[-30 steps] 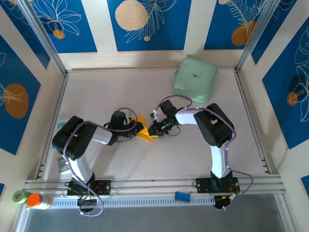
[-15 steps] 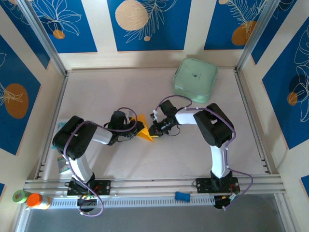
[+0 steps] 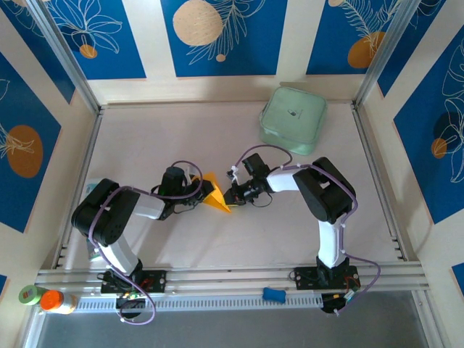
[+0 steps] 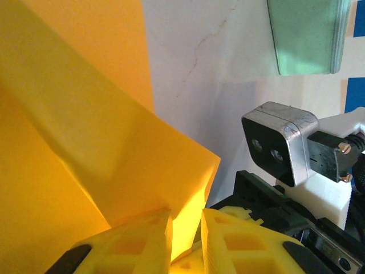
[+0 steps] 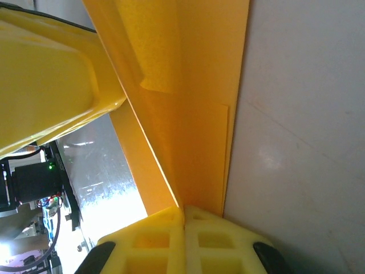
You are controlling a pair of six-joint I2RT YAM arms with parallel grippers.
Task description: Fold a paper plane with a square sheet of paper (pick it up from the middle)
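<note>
The left gripper [image 4: 186,235] has its two yellow fingers almost together, and a corner of the folded orange paper [image 4: 85,148] is in the thin gap between them. The right gripper [image 5: 183,220] is squeezed tight on an edge of the same paper, so the paper sits right between the two grippers, with part of it standing up. It is in the middle of the table [image 3: 145,138], well away from the green case [image 3: 293,119] at the back, just right of centre.
</note>
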